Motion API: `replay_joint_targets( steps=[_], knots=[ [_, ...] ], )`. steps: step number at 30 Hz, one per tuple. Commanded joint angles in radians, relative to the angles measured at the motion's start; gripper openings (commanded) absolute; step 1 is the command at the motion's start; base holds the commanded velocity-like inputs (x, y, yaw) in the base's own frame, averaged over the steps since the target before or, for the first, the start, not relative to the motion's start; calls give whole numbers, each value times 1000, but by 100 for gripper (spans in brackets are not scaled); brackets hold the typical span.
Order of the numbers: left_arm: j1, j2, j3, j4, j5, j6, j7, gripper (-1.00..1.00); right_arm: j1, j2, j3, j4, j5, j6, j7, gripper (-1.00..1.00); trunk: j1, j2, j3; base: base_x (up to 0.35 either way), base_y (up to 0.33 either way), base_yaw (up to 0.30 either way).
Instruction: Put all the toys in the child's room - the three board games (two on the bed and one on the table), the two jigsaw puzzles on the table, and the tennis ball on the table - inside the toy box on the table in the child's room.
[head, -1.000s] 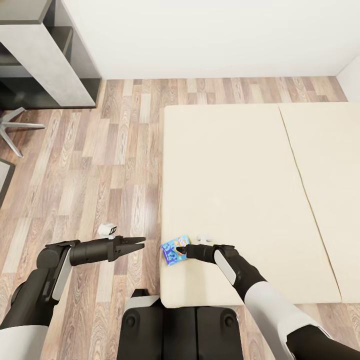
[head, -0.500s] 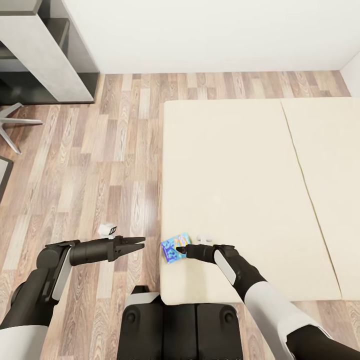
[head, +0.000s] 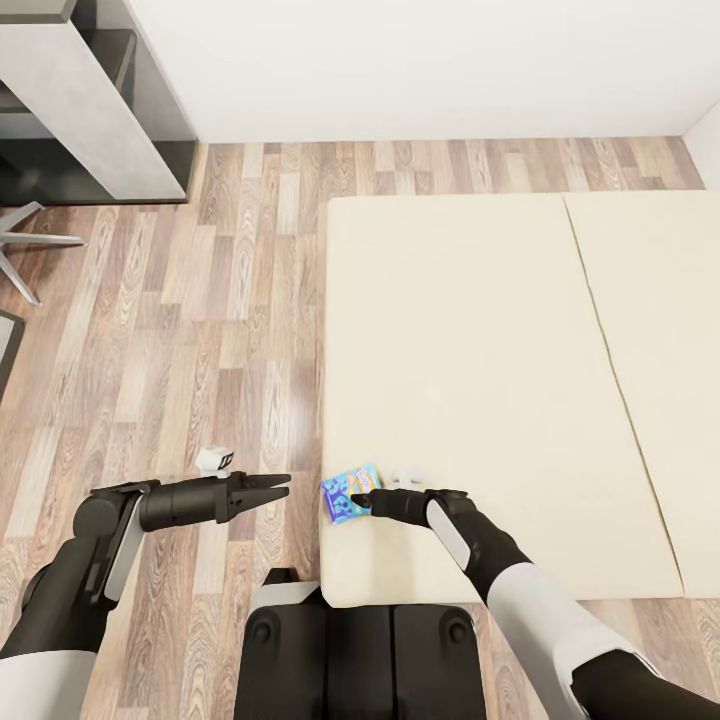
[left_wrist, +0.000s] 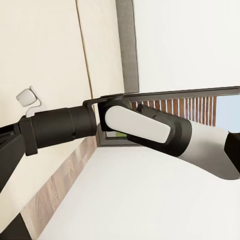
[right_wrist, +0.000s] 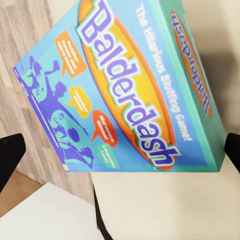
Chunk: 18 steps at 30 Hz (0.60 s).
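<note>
Right hand (head: 358, 497) open, fingers either side of the flat blue-and-teal cardboard Balderdash board game (head: 349, 494); centre it squarely before closing

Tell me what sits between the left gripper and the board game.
Only bare wood floor and the bed's edge separate the left gripper from the board game, in the head view.

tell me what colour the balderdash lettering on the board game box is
Purple, on an orange oval on the teal board game box; clearest in the right wrist view.
</note>
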Motion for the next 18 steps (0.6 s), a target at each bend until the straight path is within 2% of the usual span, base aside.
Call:
replay_joint_targets(
  steps=[1, 18],
  knots=[
    [0, 0, 0, 0, 1, 11, -3, 100, 0, 0, 1, -1, -2, 4, 0, 100, 1, -1, -1, 0, 0, 0],
    [0, 0, 0, 0, 1, 11, -3, 100, 0, 11, 6, -1, -11, 7, 0, 100, 1, -1, -1, 0, 0, 0]
  ],
)
